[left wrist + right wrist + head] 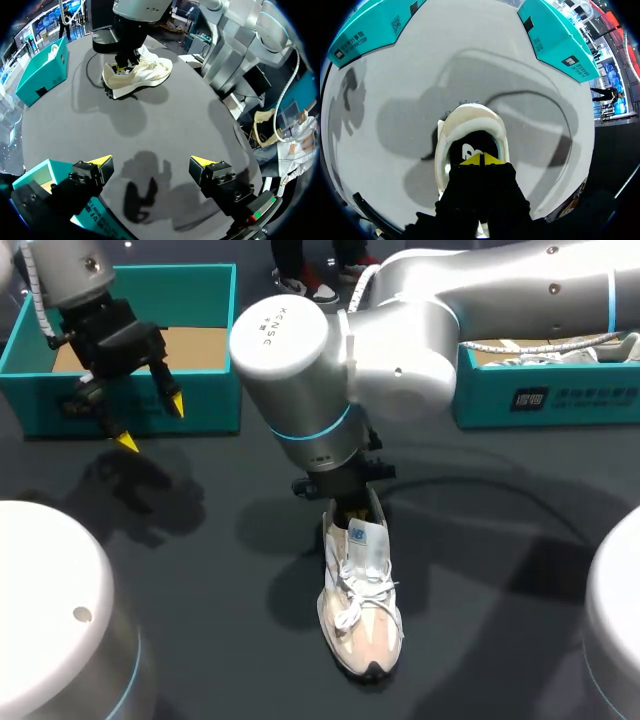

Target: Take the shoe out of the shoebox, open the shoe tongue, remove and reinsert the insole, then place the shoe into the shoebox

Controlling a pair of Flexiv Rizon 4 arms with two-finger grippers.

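The left arm [65,270] comes in from the far left corner, and the left gripper [152,424] hangs in the air with its yellow-tipped fingers wide apart. The right arm [400,350] reaches past the middle, wrist pointing down, and the right gripper [481,160] has its tips pressed together.

The shoe [362,600] is set on the table [200,540], lower centre; the left shoebox [210,400] is placed upper left, the right shoebox [580,395] upper right.
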